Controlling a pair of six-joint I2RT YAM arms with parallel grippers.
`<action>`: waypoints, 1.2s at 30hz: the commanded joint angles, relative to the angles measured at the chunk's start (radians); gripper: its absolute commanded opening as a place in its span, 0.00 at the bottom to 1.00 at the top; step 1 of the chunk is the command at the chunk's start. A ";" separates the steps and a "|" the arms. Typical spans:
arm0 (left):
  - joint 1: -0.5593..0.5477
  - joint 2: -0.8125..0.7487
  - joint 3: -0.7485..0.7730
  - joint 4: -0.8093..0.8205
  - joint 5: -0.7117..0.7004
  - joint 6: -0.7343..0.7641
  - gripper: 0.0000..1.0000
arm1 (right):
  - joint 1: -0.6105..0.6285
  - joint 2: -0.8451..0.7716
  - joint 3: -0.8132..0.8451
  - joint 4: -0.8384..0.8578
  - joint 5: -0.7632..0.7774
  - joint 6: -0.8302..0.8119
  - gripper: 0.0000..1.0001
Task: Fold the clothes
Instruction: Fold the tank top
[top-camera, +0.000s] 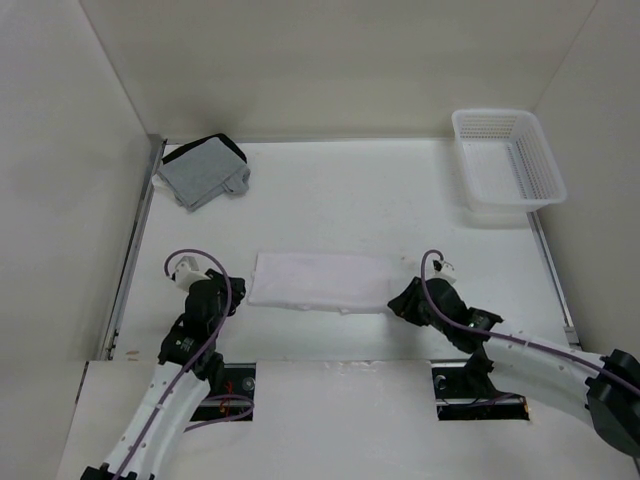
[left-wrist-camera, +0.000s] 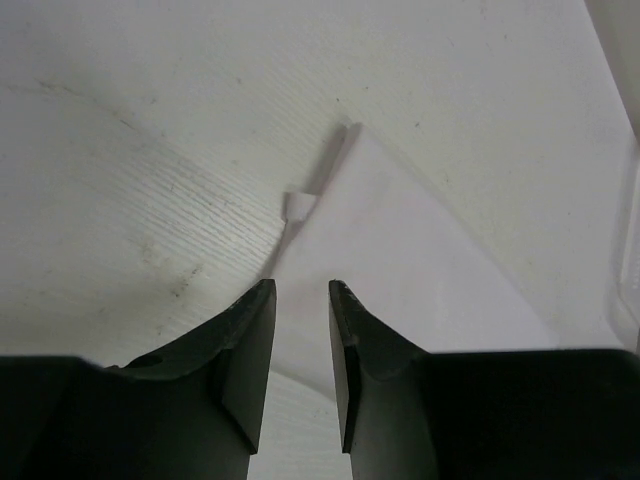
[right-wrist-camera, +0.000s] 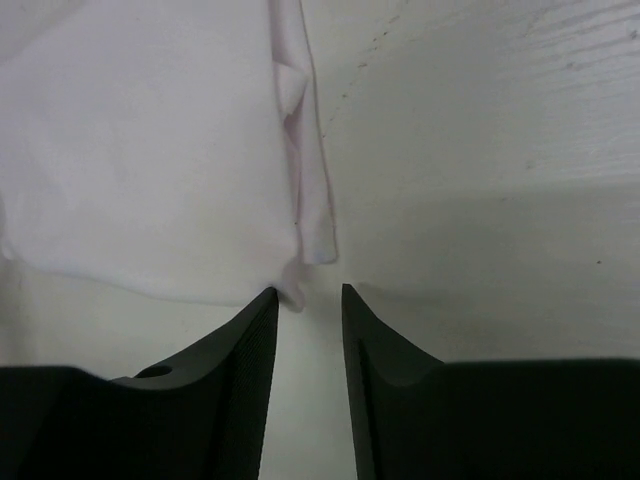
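Note:
The clothes are one white T-shirt (top-camera: 325, 280), folded into a flat rectangle in the middle of the table. My left gripper (top-camera: 238, 291) sits at the shirt's left end and my right gripper (top-camera: 397, 301) at its right end. In the left wrist view the left gripper (left-wrist-camera: 300, 285) stands open over a corner of the shirt (left-wrist-camera: 400, 260), with nothing pinched between its fingers. In the right wrist view the right gripper (right-wrist-camera: 307, 290) is open too. The shirt's corner (right-wrist-camera: 150, 150) lies just ahead of its left fingertip, and bare table shows between the jaws.
A folded grey garment with black trim (top-camera: 203, 170) lies at the back left. A white plastic basket (top-camera: 507, 160) stands at the back right. White walls close in the table on three sides, and a metal rail (top-camera: 130, 260) runs along the left edge.

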 joint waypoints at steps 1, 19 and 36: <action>0.003 -0.008 0.061 0.055 -0.054 0.033 0.26 | -0.026 -0.024 0.052 0.001 0.039 -0.041 0.40; -0.591 0.754 0.040 0.692 -0.207 -0.136 0.25 | -0.212 0.356 0.071 0.392 -0.208 -0.052 0.43; -0.485 0.380 -0.017 0.339 -0.212 -0.021 0.25 | -0.222 0.034 0.015 0.280 -0.056 -0.074 0.03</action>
